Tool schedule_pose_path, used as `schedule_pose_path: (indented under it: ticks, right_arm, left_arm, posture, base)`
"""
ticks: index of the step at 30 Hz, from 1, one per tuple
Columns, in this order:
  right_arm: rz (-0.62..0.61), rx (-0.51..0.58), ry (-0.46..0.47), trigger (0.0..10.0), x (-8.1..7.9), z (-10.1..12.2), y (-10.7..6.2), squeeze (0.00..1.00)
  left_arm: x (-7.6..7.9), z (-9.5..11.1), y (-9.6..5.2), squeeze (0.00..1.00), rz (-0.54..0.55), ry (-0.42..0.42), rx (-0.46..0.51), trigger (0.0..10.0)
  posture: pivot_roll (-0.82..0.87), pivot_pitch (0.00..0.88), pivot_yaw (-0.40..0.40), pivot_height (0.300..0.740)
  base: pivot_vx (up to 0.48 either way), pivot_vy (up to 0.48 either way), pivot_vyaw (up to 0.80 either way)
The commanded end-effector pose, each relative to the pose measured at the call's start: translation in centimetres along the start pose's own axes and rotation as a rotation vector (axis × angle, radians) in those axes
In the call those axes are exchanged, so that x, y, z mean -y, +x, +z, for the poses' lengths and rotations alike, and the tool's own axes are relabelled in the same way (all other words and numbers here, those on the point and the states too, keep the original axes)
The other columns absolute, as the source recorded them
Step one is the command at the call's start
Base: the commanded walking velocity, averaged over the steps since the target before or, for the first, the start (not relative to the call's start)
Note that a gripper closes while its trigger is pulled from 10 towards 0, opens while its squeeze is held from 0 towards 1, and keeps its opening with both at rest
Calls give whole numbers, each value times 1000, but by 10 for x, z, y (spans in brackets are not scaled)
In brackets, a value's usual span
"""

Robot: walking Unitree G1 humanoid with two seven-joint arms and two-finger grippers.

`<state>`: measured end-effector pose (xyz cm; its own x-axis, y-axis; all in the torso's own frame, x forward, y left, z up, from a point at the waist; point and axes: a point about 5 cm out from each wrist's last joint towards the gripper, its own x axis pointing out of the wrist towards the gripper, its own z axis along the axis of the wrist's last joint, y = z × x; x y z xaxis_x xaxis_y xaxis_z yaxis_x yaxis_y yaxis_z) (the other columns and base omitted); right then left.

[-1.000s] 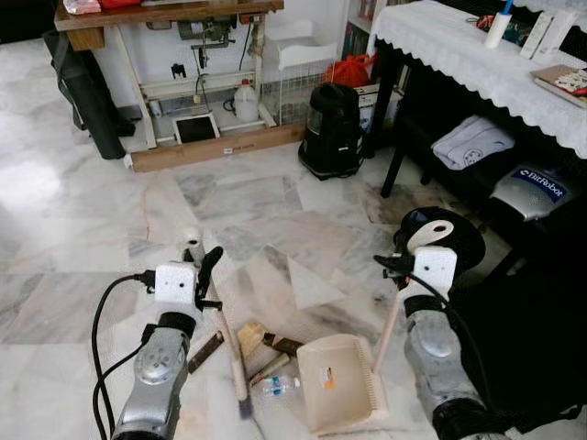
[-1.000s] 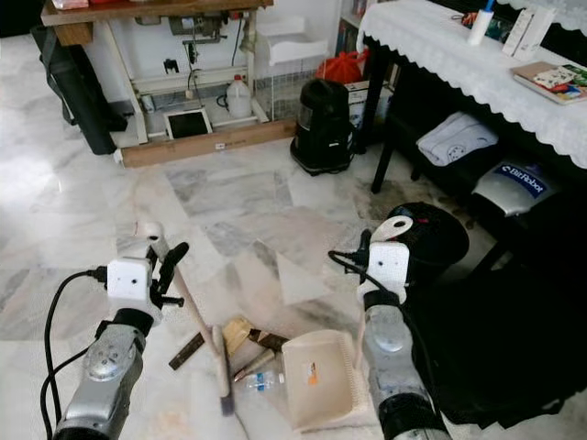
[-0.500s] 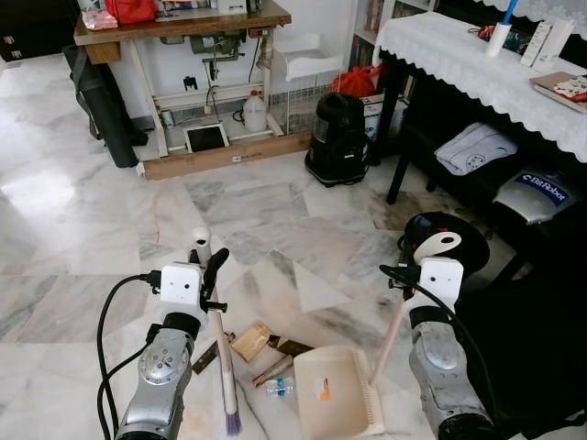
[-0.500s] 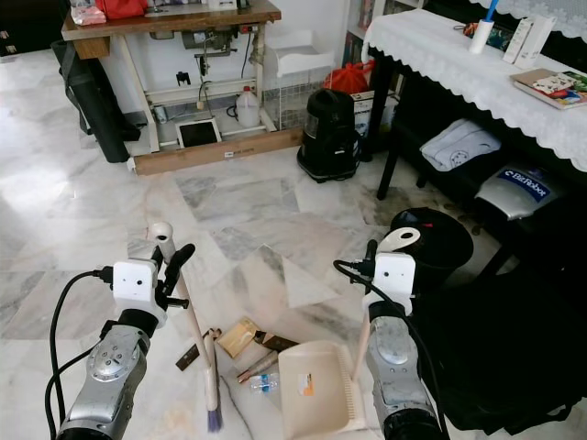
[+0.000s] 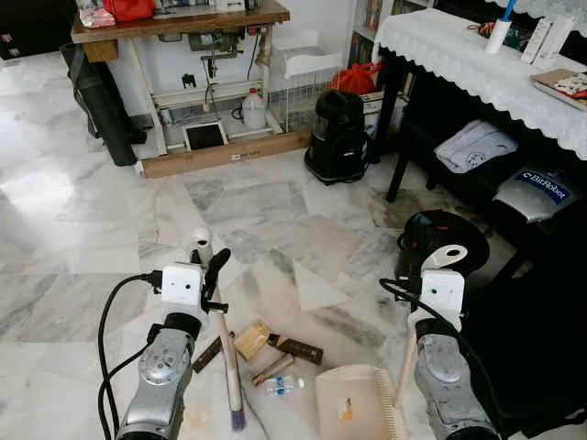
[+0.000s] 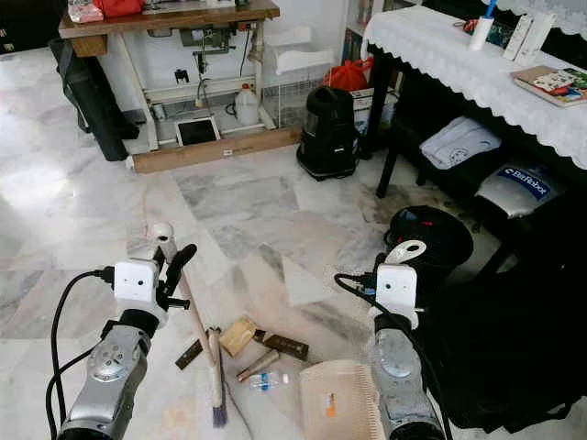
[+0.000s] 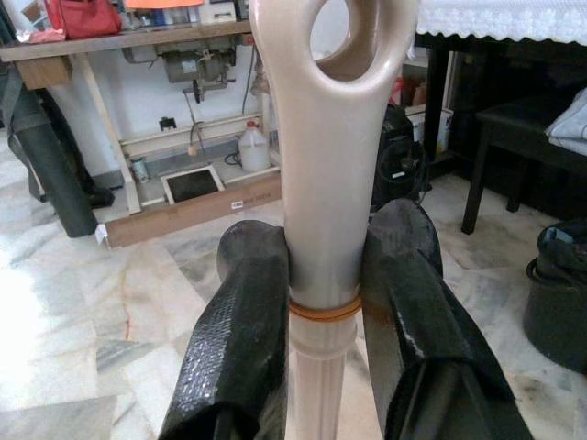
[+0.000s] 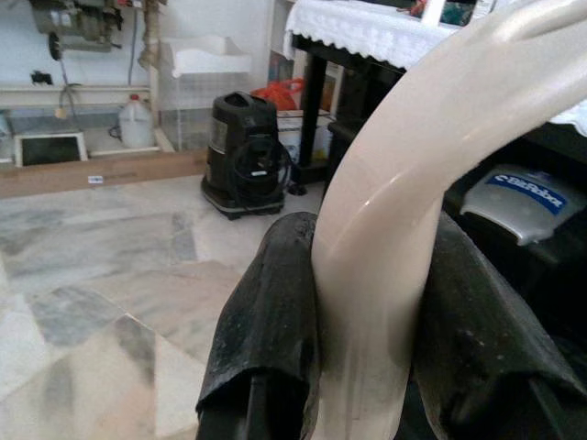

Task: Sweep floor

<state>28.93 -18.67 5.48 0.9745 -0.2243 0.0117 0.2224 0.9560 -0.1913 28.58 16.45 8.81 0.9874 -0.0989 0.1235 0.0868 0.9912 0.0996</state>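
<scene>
Both arms reach forward over the marble floor [image 5: 83, 211], one tool each.

Right gripper [image 8: 367, 302] pinches the dustpan [image 5: 359, 412] handle, pan right of the litter [image 5: 275, 346]; left gripper [image 7: 321, 302] clamps the broom [image 5: 227, 353] handle, bristles down just left of the litter.

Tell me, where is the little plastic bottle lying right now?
The plastic bottle lies on the marble floor ahead of the robot, between the broom on its left and the dustpan on its right.
</scene>
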Motion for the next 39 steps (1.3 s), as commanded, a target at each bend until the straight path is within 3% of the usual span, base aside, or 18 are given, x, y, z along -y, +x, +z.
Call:
schedule_pose_path:
  ticks: [1, 22, 31, 39]
  right_arm:
    - [-17, 5, -14, 10000, 4, -1, 0, 0]
    - [-14, -51, -22, 10000, -4, -22, -11, 0]
    - [-17, 70, 15, 10000, -7, -1, -2, 0]
    - [-12, 88, 17, 10000, -9, 3, 3, 0]
  left_arm:
    - [-1, 10, 2, 0, -4, -8, 52, 10000]
    - [-6, 14, 3, 0, -48, -6, 47, 10000]
    - [-5, 15, 2, 0, -62, -6, 51, 10000]
    - [-6, 16, 2, 0, -66, -6, 52, 10000]
  posture:
    - [63, 68, 1, 740]
    - [93, 80, 29, 740]
    - [95, 81, 36, 740]
    - [100, 83, 36, 740]
  base:
    - [0, 0, 0]
    - [0, 0, 0]
    - [0, 0, 0]
    - [0, 0, 0]
